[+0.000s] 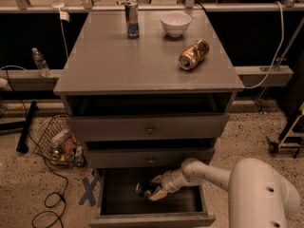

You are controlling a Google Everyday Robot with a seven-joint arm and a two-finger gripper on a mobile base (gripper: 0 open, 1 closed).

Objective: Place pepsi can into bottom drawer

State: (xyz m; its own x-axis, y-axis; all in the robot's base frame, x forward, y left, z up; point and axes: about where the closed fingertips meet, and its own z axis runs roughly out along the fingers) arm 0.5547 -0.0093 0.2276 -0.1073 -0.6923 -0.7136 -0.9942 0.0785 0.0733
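The bottom drawer is pulled open at the foot of the grey cabinet, a wide dark box. The pepsi can, blue with a silver end, lies on its side inside the drawer, left of centre. My gripper reaches in from the right on a white arm and is shut on the can's right end, low inside the drawer. Whether the can rests on the drawer floor I cannot tell.
On the cabinet top stand a slim blue-silver can, a white bowl and a gold-brown can on its side. Two shallower drawers sit above. A wire basket and cables lie on the floor at left.
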